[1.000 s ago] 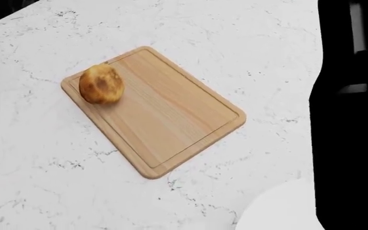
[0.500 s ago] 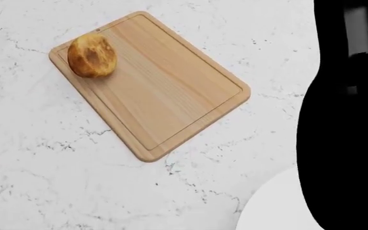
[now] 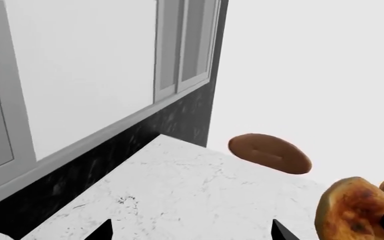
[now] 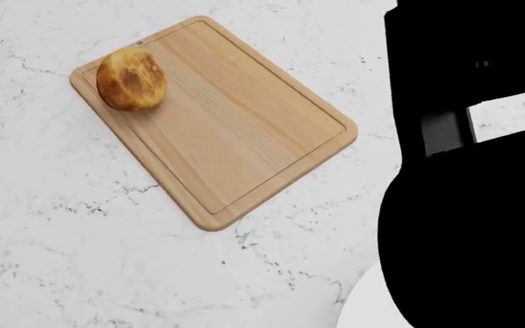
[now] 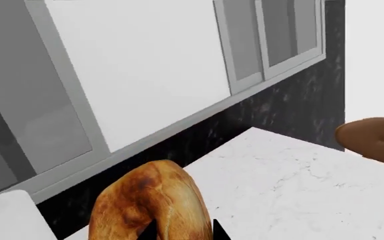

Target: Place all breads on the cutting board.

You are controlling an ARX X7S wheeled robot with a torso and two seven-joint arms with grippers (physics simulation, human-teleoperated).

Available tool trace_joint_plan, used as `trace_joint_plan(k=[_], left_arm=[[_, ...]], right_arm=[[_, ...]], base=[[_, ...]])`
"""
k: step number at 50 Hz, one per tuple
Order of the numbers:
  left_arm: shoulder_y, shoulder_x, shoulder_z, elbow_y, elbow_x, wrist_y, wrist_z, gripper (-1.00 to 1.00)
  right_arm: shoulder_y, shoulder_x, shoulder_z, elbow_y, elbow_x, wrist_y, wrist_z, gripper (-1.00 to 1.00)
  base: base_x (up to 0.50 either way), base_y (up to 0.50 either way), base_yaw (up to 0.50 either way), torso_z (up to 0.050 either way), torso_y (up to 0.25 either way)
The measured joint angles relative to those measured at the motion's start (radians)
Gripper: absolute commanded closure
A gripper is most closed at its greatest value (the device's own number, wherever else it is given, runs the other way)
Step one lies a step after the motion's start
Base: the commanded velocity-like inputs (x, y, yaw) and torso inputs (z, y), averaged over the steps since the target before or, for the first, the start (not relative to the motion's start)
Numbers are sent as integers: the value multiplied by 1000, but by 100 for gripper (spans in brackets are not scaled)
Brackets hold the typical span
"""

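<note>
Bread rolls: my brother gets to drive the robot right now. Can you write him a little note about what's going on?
Left gripper: fingers open, holding nothing.
Right gripper: fingers seem shut on the second roll; the arm hides it in the head view.
First roll: on the cutting board, near one corner. Done.
Still to do: put the second roll on the bare part of the board and let go.

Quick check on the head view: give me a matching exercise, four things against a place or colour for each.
Things:
1. roll
2. board
3. plate
4. right arm

Place or colour:
a. white, at the bottom edge
b. black, fills the right side
c. on the board's far corner
d. light wood, flat on the counter

Pairs: 1-c, 2-d, 3-a, 4-b
</note>
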Motion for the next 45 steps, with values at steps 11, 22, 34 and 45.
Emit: trace_joint_plan(k=[11, 22, 34, 45], left_arm=[[40, -11, 0, 52, -7, -23, -7, -100], [55, -18, 6, 68, -12, -28, -12, -100], [76, -33, 6, 95, -21, -43, -15, -100], [83, -38, 3, 119, -27, -63, -26, -100]], right_arm=[[-140, 1, -44, 0, 159, -98, 59, 100], [-189, 0, -557, 0, 757, -234, 48, 100], [-239, 0, -818, -2, 1074, -295, 38, 100], [-288, 0, -896, -2, 1179, -292, 54, 100]], base=[[0, 0, 0, 0, 0], [0, 0, 0, 0, 0], [0, 0, 0, 0, 0], [0, 0, 0, 0, 0]])
